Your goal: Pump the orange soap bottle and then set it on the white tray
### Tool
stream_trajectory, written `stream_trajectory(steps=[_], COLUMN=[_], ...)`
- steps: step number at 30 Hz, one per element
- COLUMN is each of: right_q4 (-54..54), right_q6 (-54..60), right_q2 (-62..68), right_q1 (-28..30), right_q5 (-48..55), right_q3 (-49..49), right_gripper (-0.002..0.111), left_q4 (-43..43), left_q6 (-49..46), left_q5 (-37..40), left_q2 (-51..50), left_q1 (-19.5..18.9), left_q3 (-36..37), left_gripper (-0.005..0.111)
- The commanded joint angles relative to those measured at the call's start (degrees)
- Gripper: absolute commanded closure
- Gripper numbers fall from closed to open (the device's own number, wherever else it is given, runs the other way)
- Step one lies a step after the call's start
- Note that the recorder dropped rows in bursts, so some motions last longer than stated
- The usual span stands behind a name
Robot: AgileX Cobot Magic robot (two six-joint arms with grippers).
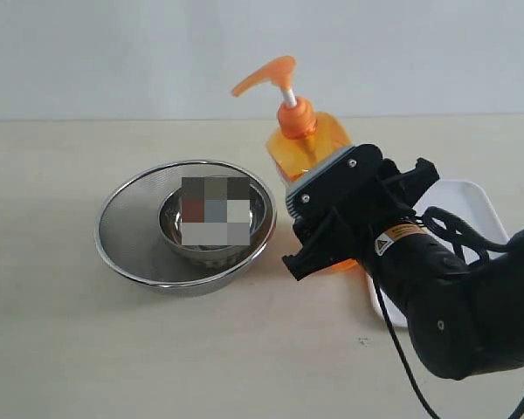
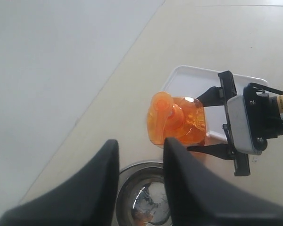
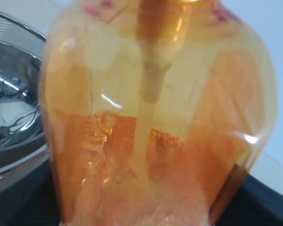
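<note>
Plainly, right fingers [image 2: 211,150] clamped on orange soap bottle [image 1: 319,144], left fingers [image 2: 193,188] apart, yellow sticker [image 1: 397,237] writing unreadable.

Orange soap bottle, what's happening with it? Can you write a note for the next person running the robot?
Right tool: shut on the orange soap bottle, which is tilted.
Left tool: open, holding nothing, well away from the pump head.
White tray: right beside the bottle; steel bowls on its other side.
Done: bottle gripped; cannot tell if it was pumped.
Left: set the bottle on the tray.
</note>
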State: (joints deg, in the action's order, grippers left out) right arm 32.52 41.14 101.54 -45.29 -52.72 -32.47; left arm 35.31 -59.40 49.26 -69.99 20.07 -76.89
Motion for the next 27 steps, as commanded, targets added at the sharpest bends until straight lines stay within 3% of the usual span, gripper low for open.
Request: stream_trajectory(steps=[1,11,22,27], right_q4=[0.04,0.99,2.94,2.16], right_q6=[1.58,5.69,9.78,9.52], right_q2=[-0.90,-0.90,-0.90,-0.90], right_q1=[0.12,0.12,0.12,0.12], right_q5=[-0.31,3.71,3.64,4.28], right_q3=[-1.19,-3.70,-3.70,-3.70], right_gripper=[0.104,0.104,0.104,0.104], left_q4=[0.84,0.72,1.75,6.55], left_q6=[2.57,4.17,3.78,2.98], left_q5=[0.33,3.24,0.61,-1.76], left_q2=[0.15,-2.07,-2.06,-3.07], left_q1=[-0.20,-0.20,-0.20,-0.20], left_q3=[0.28,0.28,0.28,0.28], left_gripper=[0.077,0.077,0.077,0.077])
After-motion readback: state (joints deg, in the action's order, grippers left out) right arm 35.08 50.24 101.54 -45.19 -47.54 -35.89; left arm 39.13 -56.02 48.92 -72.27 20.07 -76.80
